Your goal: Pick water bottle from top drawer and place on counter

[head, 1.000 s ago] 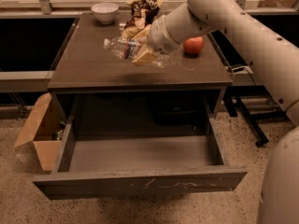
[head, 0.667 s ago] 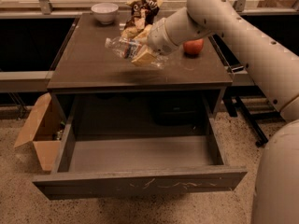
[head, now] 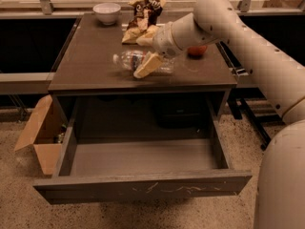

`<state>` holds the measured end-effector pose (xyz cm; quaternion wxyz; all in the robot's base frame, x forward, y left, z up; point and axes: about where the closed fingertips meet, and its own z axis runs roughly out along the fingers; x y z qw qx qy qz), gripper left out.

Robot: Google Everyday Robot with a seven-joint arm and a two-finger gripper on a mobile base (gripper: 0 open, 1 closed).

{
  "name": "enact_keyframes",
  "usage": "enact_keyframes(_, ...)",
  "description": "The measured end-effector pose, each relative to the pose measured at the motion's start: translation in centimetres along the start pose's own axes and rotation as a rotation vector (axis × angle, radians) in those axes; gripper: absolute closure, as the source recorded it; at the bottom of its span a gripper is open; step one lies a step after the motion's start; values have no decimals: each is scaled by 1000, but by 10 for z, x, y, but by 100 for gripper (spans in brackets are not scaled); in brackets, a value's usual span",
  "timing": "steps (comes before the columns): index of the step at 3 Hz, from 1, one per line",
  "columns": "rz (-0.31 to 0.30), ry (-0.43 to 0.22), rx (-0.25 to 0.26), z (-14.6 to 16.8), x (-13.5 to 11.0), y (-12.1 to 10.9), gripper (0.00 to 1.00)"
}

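Observation:
The water bottle (head: 127, 59) lies on its side on the counter (head: 90, 66), near the middle, its cap end to the left. My gripper (head: 146, 50) reaches in from the right and is open around the bottle: one pale finger (head: 147, 65) crosses its front and the other sits behind it. The bottle rests on the counter. The top drawer (head: 143, 187) is pulled fully open below and a black object sits at its back right.
A white bowl (head: 106, 12) stands at the counter's back left. A crumpled snack bag (head: 145, 11) lies at the back middle and a red apple (head: 197, 50) at the right behind my arm. A cardboard box (head: 40, 132) sits on the floor, left of the drawer.
My gripper has opened and let go of the bottle, which now lies lower, on the counter top. The drawer has stayed open.

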<state>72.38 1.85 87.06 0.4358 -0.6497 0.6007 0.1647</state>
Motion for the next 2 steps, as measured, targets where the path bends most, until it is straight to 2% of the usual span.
enact_keyframes(1, 10, -15, 12, -4, 3, -4, 0)
enact_keyframes(2, 2, -49, 46, -17, 0, -3, 0)
